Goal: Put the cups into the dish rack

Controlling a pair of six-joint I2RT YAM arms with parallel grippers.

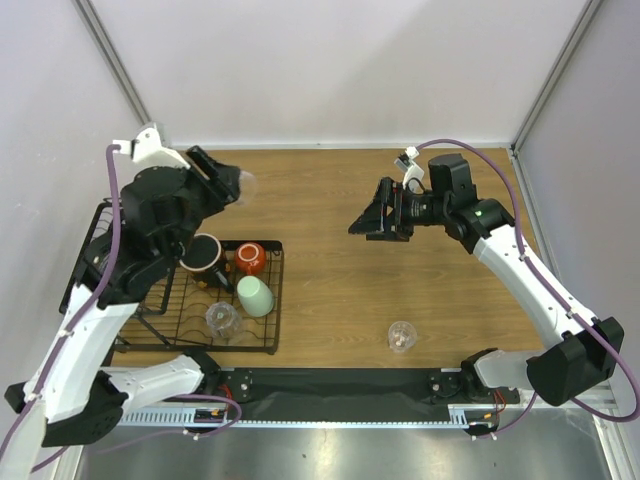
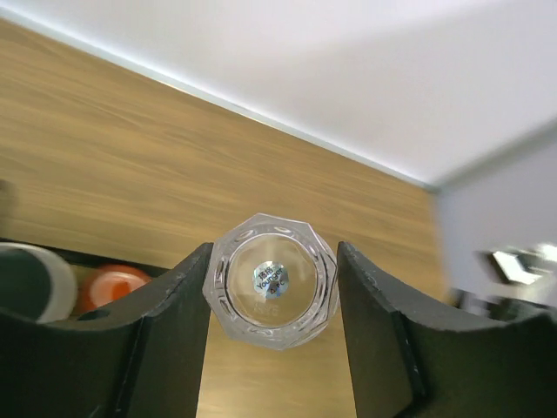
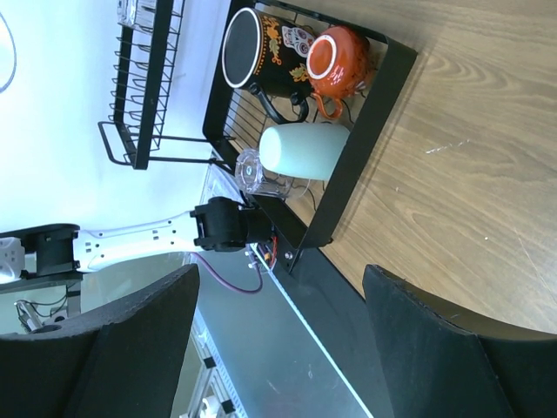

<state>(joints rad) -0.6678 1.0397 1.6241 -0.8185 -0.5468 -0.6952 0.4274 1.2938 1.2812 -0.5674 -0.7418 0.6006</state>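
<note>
Clear tumbler: eight-sided faceted glass w/ a small round sticker at centre of its base. It's pinched in the left gripper, both fingers pressed on opposite facets, held in the air over bare table, just past the far right corner of the dish rack. Long axis runs along the fingers, straight away from the wrist cam, so only one end shows. Can't tell if base or mouth is nearer the cam.

In the rack's flat grid: dark mug, orange-red cup beside it, mint cup nearer, and a 2nd clear tumbler next to that. A 3rd tumbler stands on the table, well apart from the rack.

Right gripper hangs mid-table, fingers spread wide, nothing between them.
</note>
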